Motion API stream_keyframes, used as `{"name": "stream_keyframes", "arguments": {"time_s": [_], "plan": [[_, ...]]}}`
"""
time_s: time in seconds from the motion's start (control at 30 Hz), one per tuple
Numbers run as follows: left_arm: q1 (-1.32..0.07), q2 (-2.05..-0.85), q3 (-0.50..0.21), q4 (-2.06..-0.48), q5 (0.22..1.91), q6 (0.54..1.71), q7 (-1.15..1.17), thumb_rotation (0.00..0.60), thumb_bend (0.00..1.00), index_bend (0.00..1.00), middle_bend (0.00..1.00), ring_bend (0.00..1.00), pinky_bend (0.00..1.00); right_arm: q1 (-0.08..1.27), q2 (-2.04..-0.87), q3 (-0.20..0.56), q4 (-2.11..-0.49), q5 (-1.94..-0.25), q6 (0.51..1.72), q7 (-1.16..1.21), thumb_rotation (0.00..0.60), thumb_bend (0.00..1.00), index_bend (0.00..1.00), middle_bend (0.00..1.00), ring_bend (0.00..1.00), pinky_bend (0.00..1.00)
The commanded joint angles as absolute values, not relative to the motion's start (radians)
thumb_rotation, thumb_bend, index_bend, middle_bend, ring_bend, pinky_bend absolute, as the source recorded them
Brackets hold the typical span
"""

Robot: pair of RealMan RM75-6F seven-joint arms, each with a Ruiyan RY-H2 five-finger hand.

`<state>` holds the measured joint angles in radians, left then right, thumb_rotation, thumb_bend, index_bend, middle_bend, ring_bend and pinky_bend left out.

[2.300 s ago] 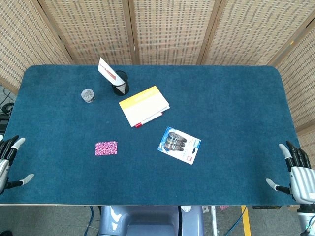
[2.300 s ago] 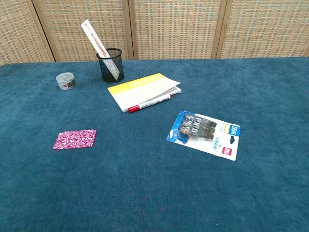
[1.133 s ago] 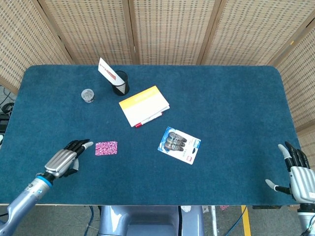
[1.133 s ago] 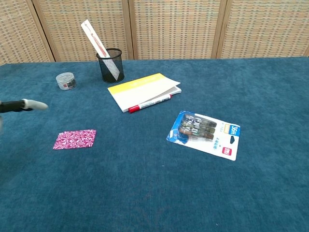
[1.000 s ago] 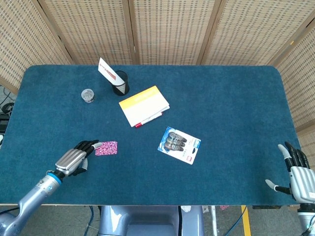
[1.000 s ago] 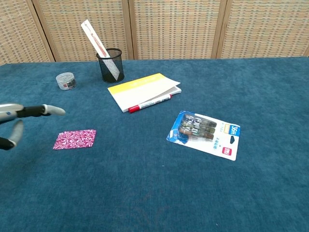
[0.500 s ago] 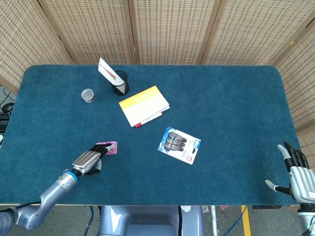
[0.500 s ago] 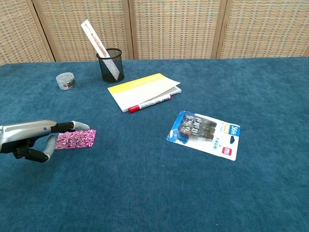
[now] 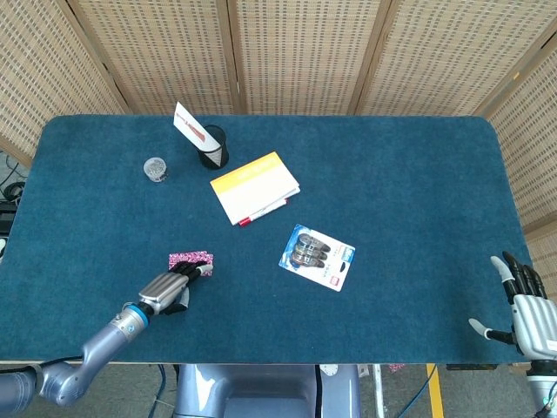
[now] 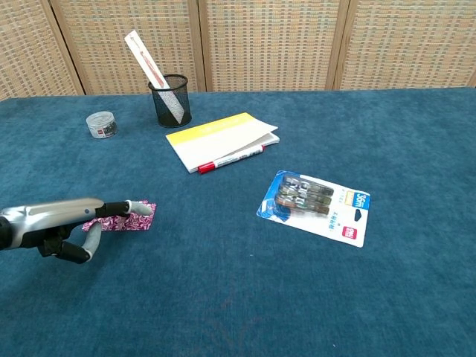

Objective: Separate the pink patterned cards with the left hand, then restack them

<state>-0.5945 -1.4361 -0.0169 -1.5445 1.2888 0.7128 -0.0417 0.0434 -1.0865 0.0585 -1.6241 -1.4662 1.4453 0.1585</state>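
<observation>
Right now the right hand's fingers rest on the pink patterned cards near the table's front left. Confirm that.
Not quite: the left hand reaches the pink patterned cards, as the head view shows. The right hand sits open at the table's far right edge, away from them.

Both views are bright and evenly lit, with soft light from overhead and no harsh glare. The blue cloth (image 9: 392,200) shows its nap clearly, slightly paler through the middle of the head view and darker toward the lower corners. Shadows are short and faint: a small one sits under the left hand (image 10: 59,223) in the chest view, and a thin one edges the notebook (image 10: 222,139). The plastic pack (image 10: 316,206) at centre right gives small soft highlights. Focus is sharp across both frames, with no motion blur. In the head view the table edges bow outward a little, a mild wide-angle distortion. The woven screens (image 9: 287,52) behind show a fine shimmer.
</observation>
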Motion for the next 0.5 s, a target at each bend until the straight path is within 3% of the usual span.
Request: {"name": "stream_keyframes", "arguments": {"time_s": [0.03,0.5], "plan": [[-0.597,-1.428,0.002,-1.581,1.288,0.713,-0.011,0.600,1.00,0.00,0.00,0.00,0.00,0.044,-1.086,0.058,-1.625,-1.466,1.445,0.159,0.600,0.13,0.00,0.00,0.00,0.00],[-0.603,-1.384,0.078,-1.759,1.291,0.738,0.156,0.600,1.00,0.00,0.00,0.00,0.00,0.044,-1.085,0.057,-1.625,-1.466,1.444,0.159,0.600,0.13,0.00,0.00,0.00,0.00]]}}
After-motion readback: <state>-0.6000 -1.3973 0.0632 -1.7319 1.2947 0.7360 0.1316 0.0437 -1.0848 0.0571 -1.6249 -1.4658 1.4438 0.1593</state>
